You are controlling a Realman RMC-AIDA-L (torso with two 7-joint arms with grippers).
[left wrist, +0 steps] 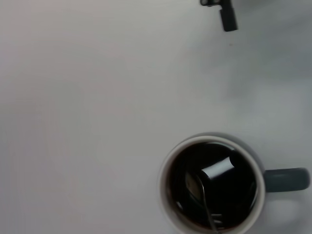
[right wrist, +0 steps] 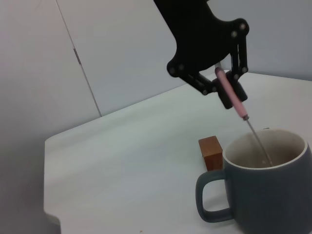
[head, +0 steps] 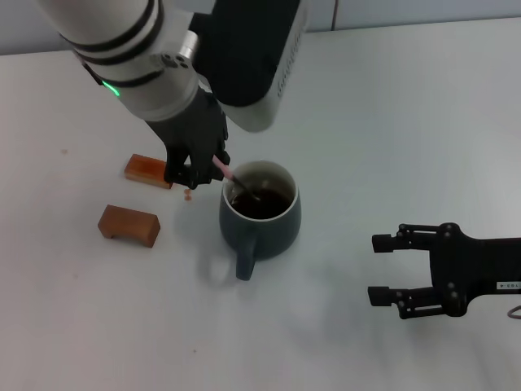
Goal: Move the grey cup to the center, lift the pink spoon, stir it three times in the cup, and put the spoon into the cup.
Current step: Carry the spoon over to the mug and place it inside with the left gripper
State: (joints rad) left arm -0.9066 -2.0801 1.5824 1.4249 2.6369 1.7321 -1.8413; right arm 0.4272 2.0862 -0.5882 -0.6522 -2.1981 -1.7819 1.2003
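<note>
The grey cup (head: 260,218) stands near the table's middle, handle toward me, with dark liquid inside. My left gripper (head: 203,169) hangs just left of and above its rim, shut on the pink spoon (head: 224,170). The spoon slants down into the cup, its metal bowl in the liquid. The right wrist view shows the pink handle (right wrist: 230,93) clamped between the left gripper's fingers (right wrist: 197,78) above the cup (right wrist: 265,187). The left wrist view looks down into the cup (left wrist: 212,184) with the spoon's bowl (left wrist: 195,181) in it. My right gripper (head: 387,269) is open and empty, to the cup's right.
Two brown blocks lie left of the cup, one (head: 129,225) nearer me and one (head: 148,170) farther back beside the left gripper. One block (right wrist: 210,151) also shows behind the cup in the right wrist view. The table's far edge meets a pale wall.
</note>
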